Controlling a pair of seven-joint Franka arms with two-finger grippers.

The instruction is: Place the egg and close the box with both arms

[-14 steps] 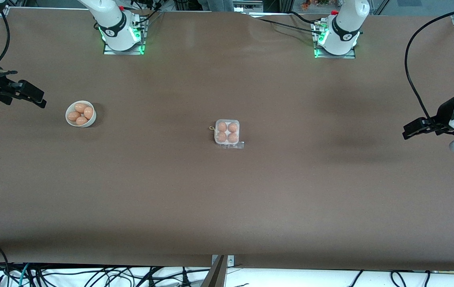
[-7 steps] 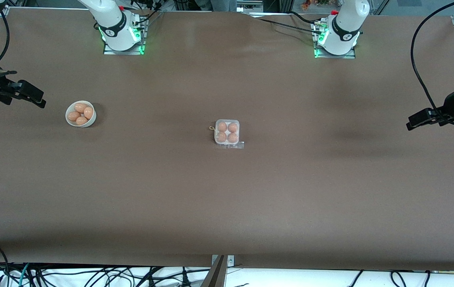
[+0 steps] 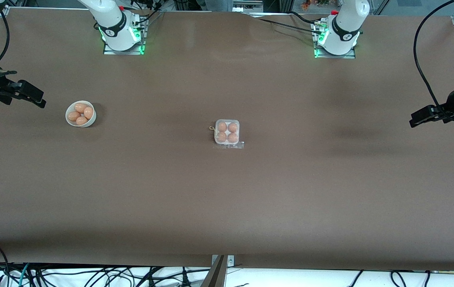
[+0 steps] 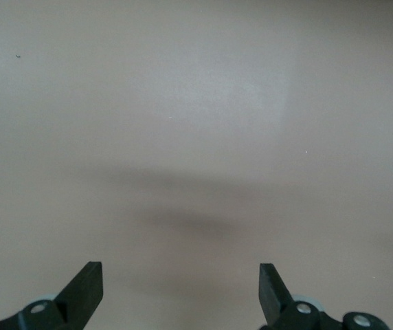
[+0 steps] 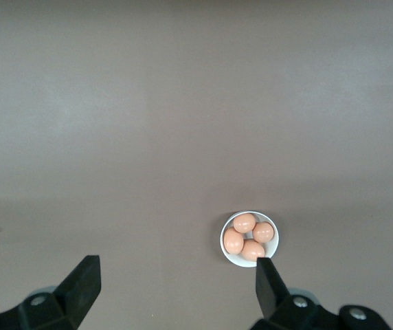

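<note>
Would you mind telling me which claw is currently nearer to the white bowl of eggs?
The right claw. It hangs open beside the bowl, at the right arm's end of the table. The left claw, also open, is over the left arm's end, with the box between it and the bowl.

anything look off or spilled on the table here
Nothing stands out. The box sits flat mid-table with four eggs in its cups, its clear lid seemingly closed. The bowl stands upright toward the right arm's end, holding four eggs. Both hands, left and right, hang open and empty over the table's ends.
</note>
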